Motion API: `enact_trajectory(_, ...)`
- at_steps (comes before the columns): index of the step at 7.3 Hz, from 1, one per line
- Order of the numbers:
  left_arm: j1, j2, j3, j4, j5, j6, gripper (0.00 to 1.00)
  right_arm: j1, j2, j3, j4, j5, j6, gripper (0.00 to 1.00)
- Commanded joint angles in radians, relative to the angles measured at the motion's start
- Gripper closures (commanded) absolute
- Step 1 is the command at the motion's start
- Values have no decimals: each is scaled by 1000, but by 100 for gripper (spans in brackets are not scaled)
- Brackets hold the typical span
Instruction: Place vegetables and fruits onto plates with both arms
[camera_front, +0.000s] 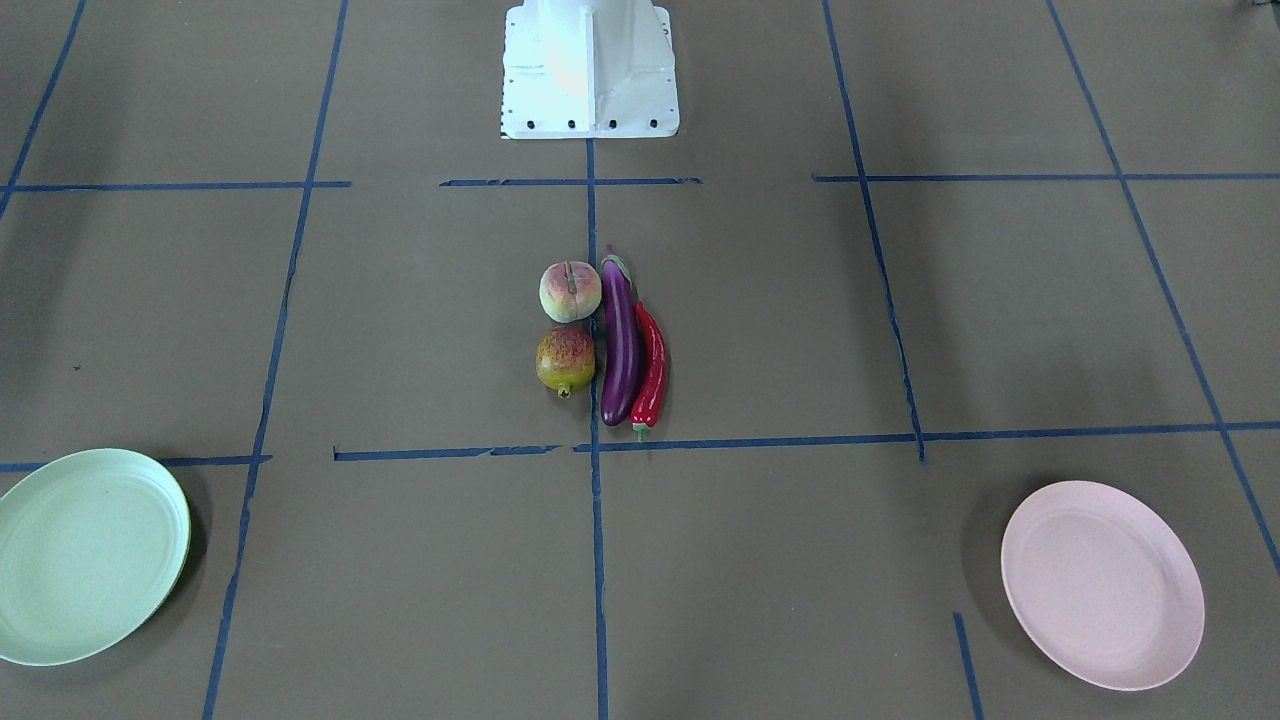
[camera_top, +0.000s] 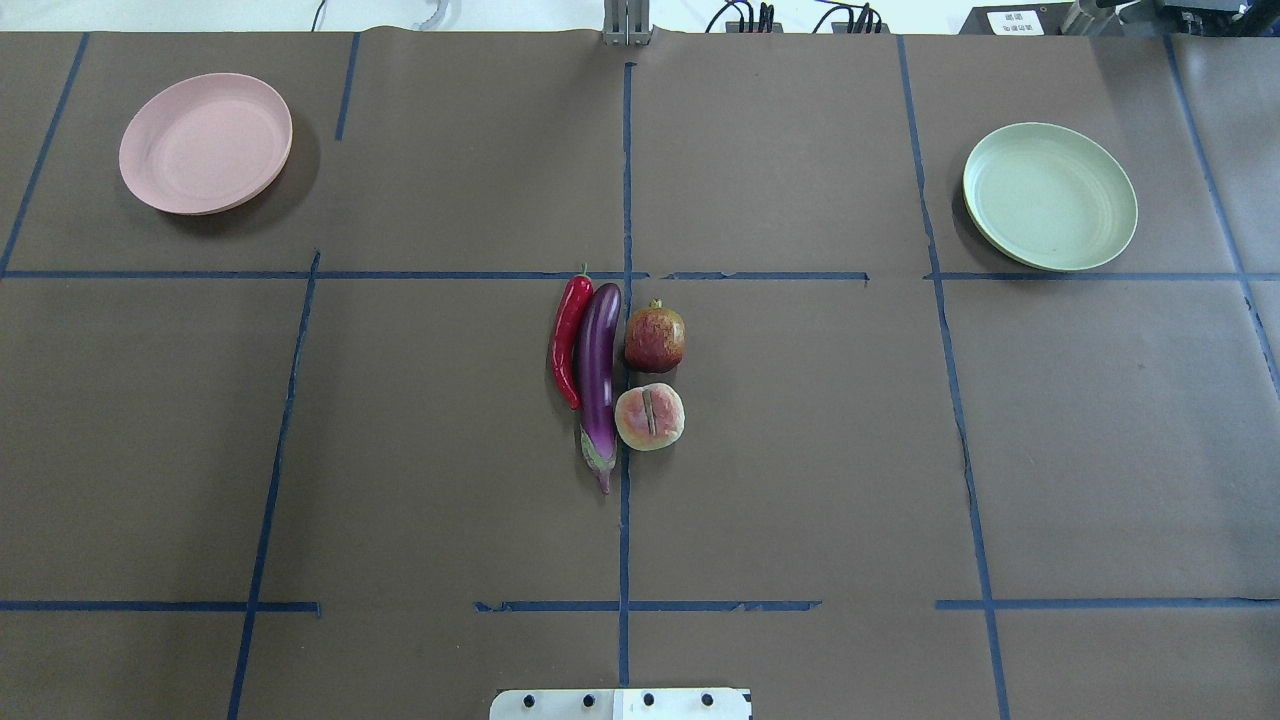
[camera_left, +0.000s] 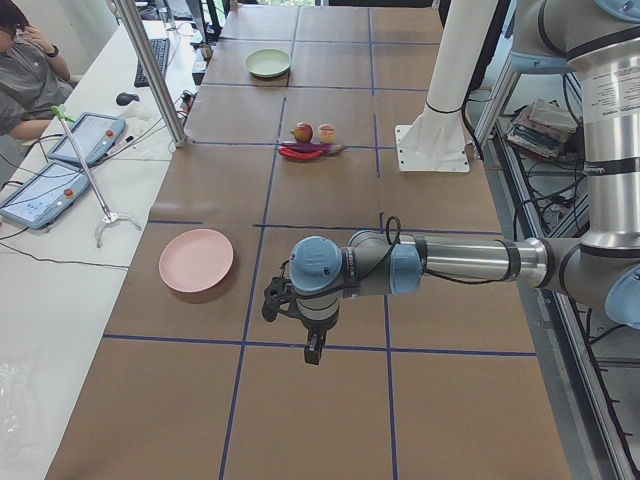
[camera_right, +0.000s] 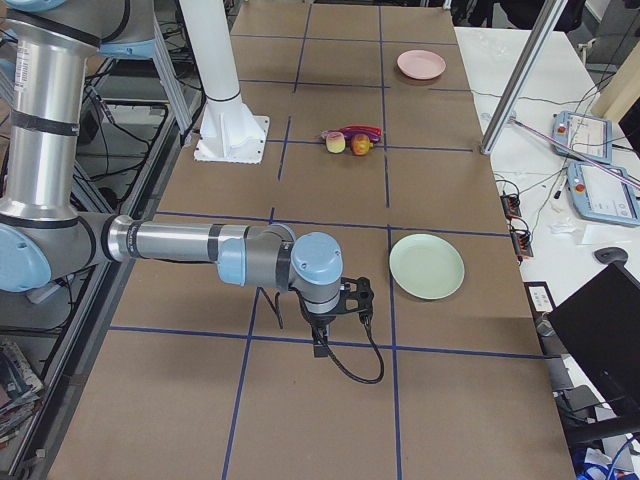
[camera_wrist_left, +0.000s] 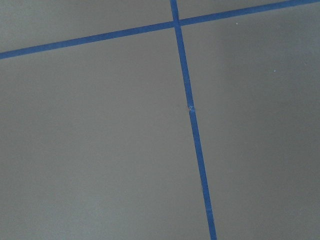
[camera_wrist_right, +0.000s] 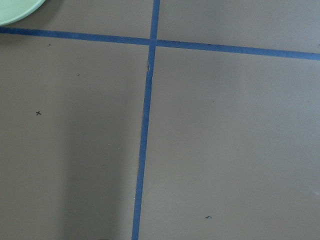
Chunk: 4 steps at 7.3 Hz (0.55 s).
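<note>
The eggplant (camera_top: 598, 375) lies at the middle of the desk (camera_top: 800, 480) along a blue tape line (camera_top: 626, 180), with its pale-green cap toward the white base block (camera_front: 590, 70). The red chili pepper (camera_top: 568, 340) lies lengthwise against the eggplant on the robot's left. On the eggplant's other side sit the 2 fruits, both just beside it: the peach (camera_top: 650, 416) by the cap end, groove up, and the pomegranate-like fruit (camera_top: 655, 340) by the rounded end, its crown pointing away from the base. Both plates hold nothing. The pink plate (camera_top: 205, 143) is well apart from the eggplant, far to the robot's left and farther from the base, and the green plate (camera_top: 1050, 196) is likewise far to the right. Farther out than the pink plate, the left arm (camera_left: 450, 262) reaches over bare desk with the left pincer (camera_left: 313, 350) pointing down. Beyond the green plate the right arm (camera_right: 180, 243) does the same with the right pincer (camera_right: 321, 348). Only the side views show the 2 pincers, so I cannot tell how wide either one stands.
</note>
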Motion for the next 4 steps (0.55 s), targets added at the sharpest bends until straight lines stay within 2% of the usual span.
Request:
enact_trajectory(1, 0, 3, -1, -2, 0, 2, 0, 0, 0, 0, -1, 0, 0, 0)
enact_trajectory(2, 0, 3, -4, 1, 0, 1, 0, -17, 5, 6, 2, 0, -3, 0)
enact_trajectory(4, 3, 0, -3, 0, 2, -1, 0, -109, 15, 82, 4, 2, 9, 0)
